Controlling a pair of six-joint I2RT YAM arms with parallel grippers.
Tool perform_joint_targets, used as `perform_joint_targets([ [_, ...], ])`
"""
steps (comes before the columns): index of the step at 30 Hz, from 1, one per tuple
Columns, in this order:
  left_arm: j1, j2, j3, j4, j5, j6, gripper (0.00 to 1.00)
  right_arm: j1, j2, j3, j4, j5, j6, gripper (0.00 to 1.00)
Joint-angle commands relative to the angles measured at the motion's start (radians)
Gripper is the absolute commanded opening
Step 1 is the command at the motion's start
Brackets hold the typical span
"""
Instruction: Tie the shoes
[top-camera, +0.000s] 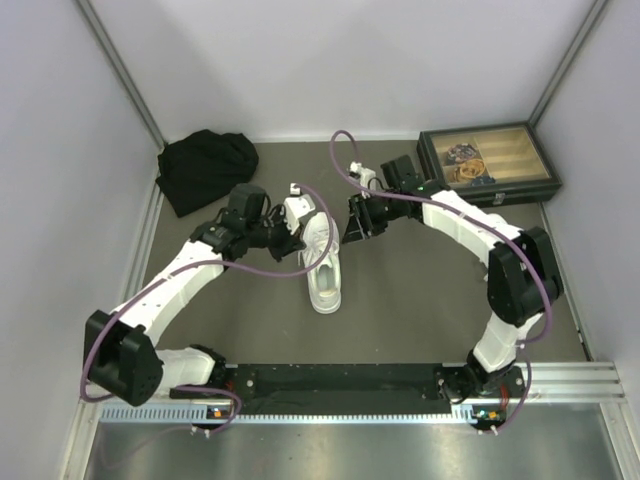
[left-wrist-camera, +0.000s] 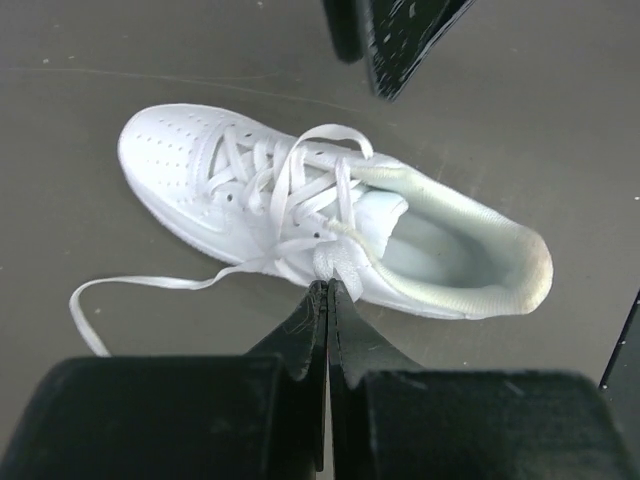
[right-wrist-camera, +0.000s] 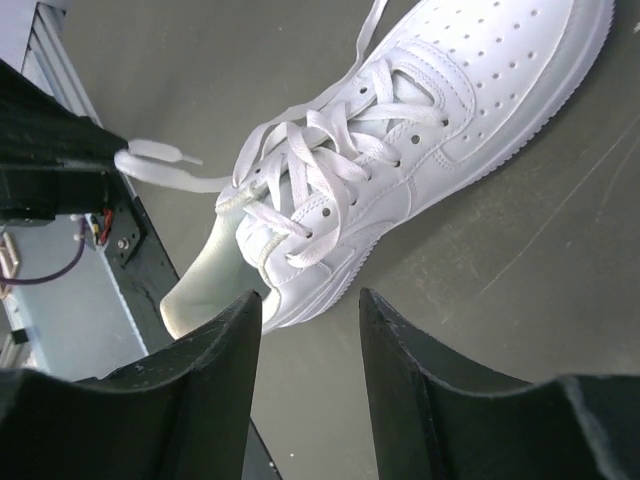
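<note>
Grey counter (top-camera: 420, 300), white walls. Sneaker (top-camera: 324, 262) mid-counter, long axis far-to-near, heel toward near edge. Left pincer (left-wrist-camera: 328, 288) at its left side, closed on lace (left-wrist-camera: 338, 256). Right pincer (right-wrist-camera: 308, 305) partly open, empty, just beside right side.

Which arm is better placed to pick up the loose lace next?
Probably the right. The right gripper is open and empty beside the sneaker, while the left gripper is shut on the other lace. The loose lace lies on the sneaker's far side, though.
</note>
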Motion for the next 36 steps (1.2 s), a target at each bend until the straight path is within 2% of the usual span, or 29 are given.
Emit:
perform_joint_targets([
  [1, -0.019, 0.032, 0.022, 0.125, 0.078, -0.051, 0.0, -0.012, 0.048, 0.08, 0.069, -0.075, 0.063, 0.43],
  [17, -0.039, 0.074, 0.002, 0.187, 0.092, -0.062, 0.0, -0.001, 0.2, 0.132, 0.095, -0.144, 0.137, 0.41],
  [20, -0.039, 0.075, -0.003, 0.188, 0.095, -0.06, 0.0, -0.001, 0.203, 0.133, 0.094, -0.159, 0.14, 0.26],
  [21, -0.039, 0.08, -0.006, 0.187, 0.094, -0.06, 0.0, -0.003, 0.2, 0.133, 0.098, -0.164, 0.141, 0.19],
  [26, -0.039, 0.088, -0.016, 0.184, 0.104, -0.05, 0.0, -0.001, 0.159, 0.126, 0.106, -0.176, 0.141, 0.02],
  [36, -0.039, 0.167, -0.018, 0.227, 0.094, -0.093, 0.0, -0.001, 0.09, 0.089, 0.151, -0.208, 0.161, 0.0],
])
